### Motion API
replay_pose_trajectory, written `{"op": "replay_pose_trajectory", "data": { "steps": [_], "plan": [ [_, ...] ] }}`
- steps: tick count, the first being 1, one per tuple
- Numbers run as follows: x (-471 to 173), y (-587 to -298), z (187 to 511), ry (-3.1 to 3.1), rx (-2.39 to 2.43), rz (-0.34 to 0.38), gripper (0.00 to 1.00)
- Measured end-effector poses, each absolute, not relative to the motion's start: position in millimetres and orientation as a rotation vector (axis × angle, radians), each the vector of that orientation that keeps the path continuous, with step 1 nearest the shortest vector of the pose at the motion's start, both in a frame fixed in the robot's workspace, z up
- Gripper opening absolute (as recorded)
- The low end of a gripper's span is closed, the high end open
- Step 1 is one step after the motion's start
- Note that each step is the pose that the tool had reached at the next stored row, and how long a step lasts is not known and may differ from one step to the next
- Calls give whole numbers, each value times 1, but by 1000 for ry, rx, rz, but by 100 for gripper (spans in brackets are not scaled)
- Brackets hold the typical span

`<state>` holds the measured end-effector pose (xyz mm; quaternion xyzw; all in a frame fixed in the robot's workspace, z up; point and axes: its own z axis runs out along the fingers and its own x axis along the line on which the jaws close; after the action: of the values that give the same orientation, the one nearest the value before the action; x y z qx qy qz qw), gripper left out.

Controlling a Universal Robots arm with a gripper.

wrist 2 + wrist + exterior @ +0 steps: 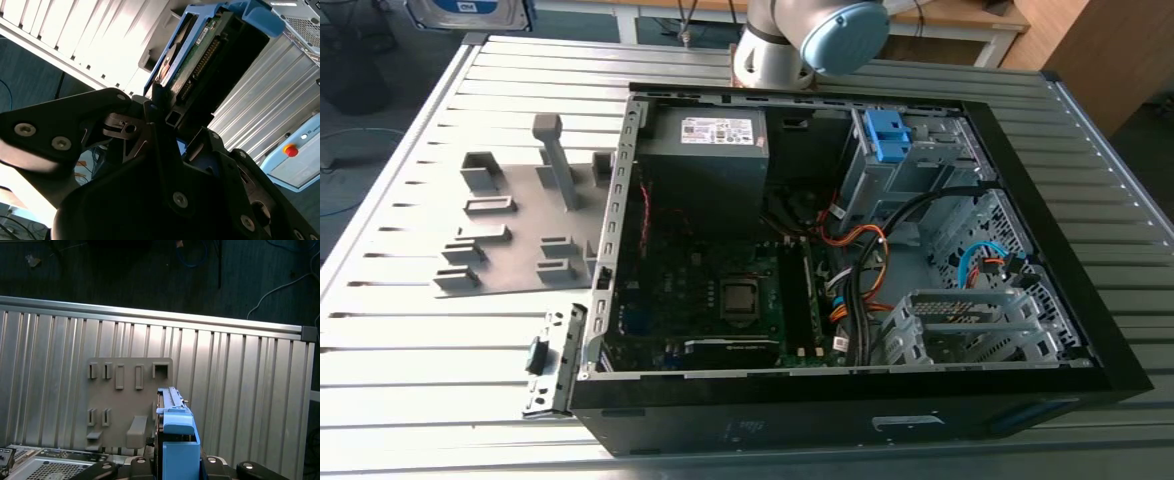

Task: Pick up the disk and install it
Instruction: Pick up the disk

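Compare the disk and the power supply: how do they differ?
The disk is thin and framed in blue plastic; the power supply is a boxy grey block with a white label. The disk is held in the gripper, outside the computer case; the power supply sits inside it. Both are rectangular.

Disk (199, 46): silver-grey drive in blue plastic bracket, green circuit board on one face; stands on edge, clamped in pincer (161, 102), held above ribbed metal surface (240, 390).
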<state>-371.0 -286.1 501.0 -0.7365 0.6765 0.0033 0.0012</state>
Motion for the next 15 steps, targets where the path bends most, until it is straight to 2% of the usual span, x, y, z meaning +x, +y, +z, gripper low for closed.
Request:
{"op": "replay_pose_trajectory", "data": {
  "steps": [15],
  "plan": [
    [-359,-286,501,2124,-2312,10,37]
  ]
}}
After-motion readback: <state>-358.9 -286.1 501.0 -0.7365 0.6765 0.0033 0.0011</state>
